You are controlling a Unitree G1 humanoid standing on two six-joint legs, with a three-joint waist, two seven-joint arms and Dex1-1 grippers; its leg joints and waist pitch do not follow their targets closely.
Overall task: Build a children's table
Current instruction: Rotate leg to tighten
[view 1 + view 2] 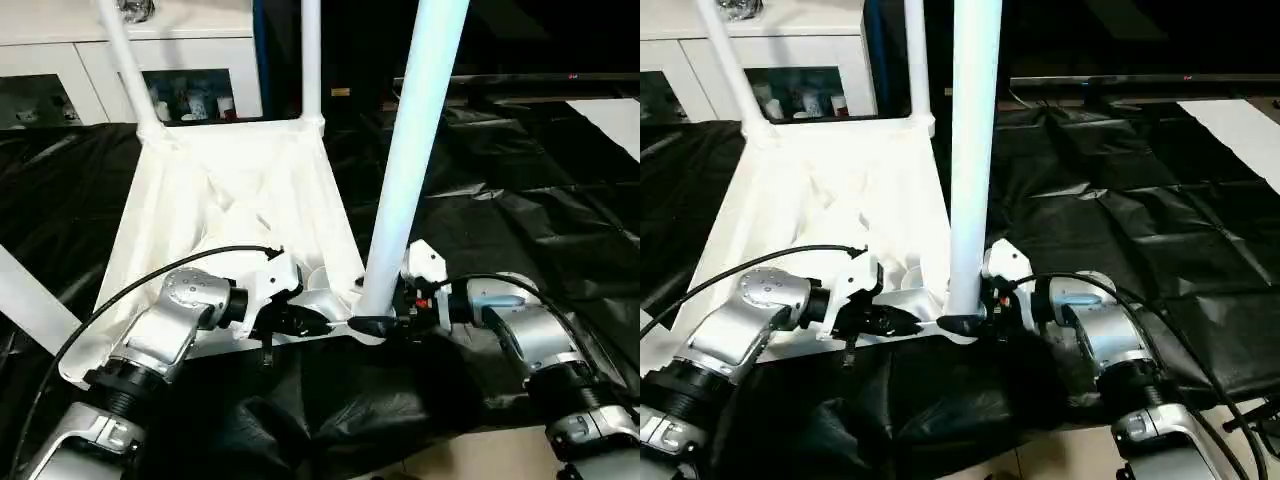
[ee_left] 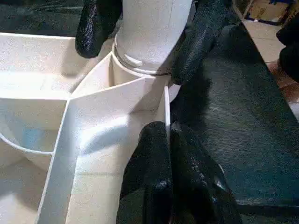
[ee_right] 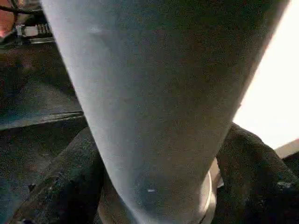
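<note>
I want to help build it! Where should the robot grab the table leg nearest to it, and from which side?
Probably low down, just above the corner socket, where the near leg is round and widest. Come from the right side, level, as the right pincer does, one finger on each side. The tabletop blocks the other side.

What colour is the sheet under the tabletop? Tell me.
Black sheet, clearest in the right eye view.

Tabletop (image 1: 235, 205): white plastic, rectangular, lying upside down on the black sheeting (image 1: 520, 230), ribbed underside facing up. Four white round legs stand up from its rounded corner sockets. Near right leg (image 1: 410, 150) is seated upright in its socket at the near edge. Far left leg (image 1: 128, 70) and far right leg (image 1: 311, 60) rise from the far corners. Near left leg (image 1: 30, 300) leans outward.
</note>
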